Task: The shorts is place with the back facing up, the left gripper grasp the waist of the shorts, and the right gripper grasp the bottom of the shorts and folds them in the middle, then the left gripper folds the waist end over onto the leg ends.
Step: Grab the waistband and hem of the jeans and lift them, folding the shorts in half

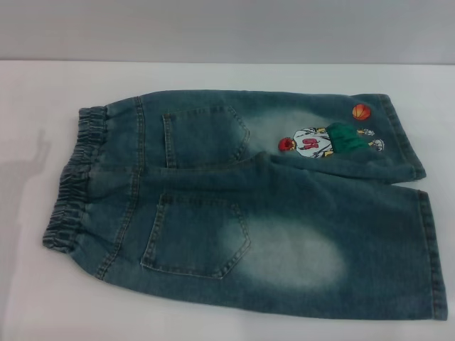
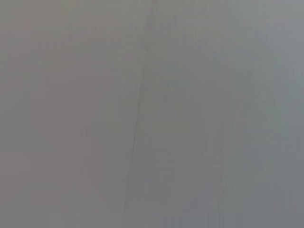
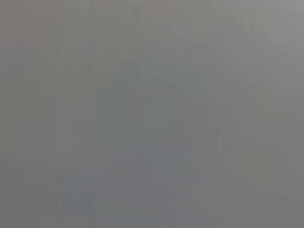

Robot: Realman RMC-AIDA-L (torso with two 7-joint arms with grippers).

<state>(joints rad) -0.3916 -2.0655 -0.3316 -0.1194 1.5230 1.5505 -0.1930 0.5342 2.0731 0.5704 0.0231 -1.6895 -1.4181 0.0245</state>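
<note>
The shorts (image 1: 249,206) lie flat and spread out on the white table (image 1: 43,99) in the head view, back side up, with two patch pockets showing. The gathered elastic waist (image 1: 75,177) is the left end. The leg hems (image 1: 426,234) point right. An embroidered basketball player (image 1: 323,142) and an orange ball (image 1: 361,111) sit on the far leg. Neither gripper appears in any view. Both wrist views hold only a plain grey surface.
A grey wall (image 1: 227,28) rises behind the table's far edge. Bare white tabletop runs along the left and far sides of the shorts. The near leg reaches almost to the picture's right and bottom edges.
</note>
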